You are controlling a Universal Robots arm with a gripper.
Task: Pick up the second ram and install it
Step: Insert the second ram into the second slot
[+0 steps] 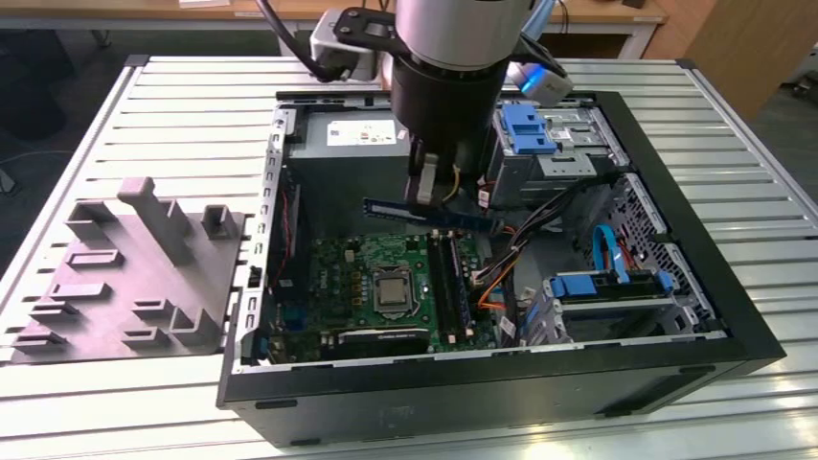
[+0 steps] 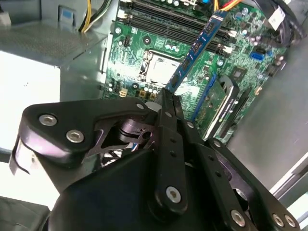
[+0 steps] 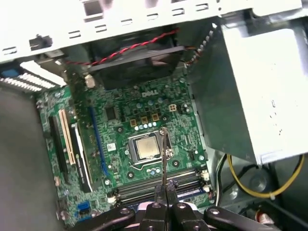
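Note:
My gripper (image 1: pixel 430 192) is shut on the second ram (image 1: pixel 428 214), a thin blue board with dark chips. It hangs level inside the open computer case, above the green motherboard (image 1: pixel 352 273) and clear of it. In the second wrist view the ram (image 2: pixel 195 50) sticks out from between the fingertips (image 2: pixel 166 103) and crosses over the board. The first wrist view shows the ram (image 3: pixel 164 156) edge-on between the gripper (image 3: pixel 165 190) fingers, over the long black memory slots (image 3: pixel 144 187). In the exterior view those slots (image 1: pixel 447 283) lie just below and in front of the ram.
The black case (image 1: pixel 665 369) walls ring the work area. A processor socket (image 1: pixel 387 287) sits beside the slots. A grey power supply (image 1: pixel 339 134), a blue drive bracket (image 1: pixel 527 126) and a blue cable (image 1: pixel 611 251) lie inside. A grey fixture (image 1: pixel 128 278) stands at the exterior view's left.

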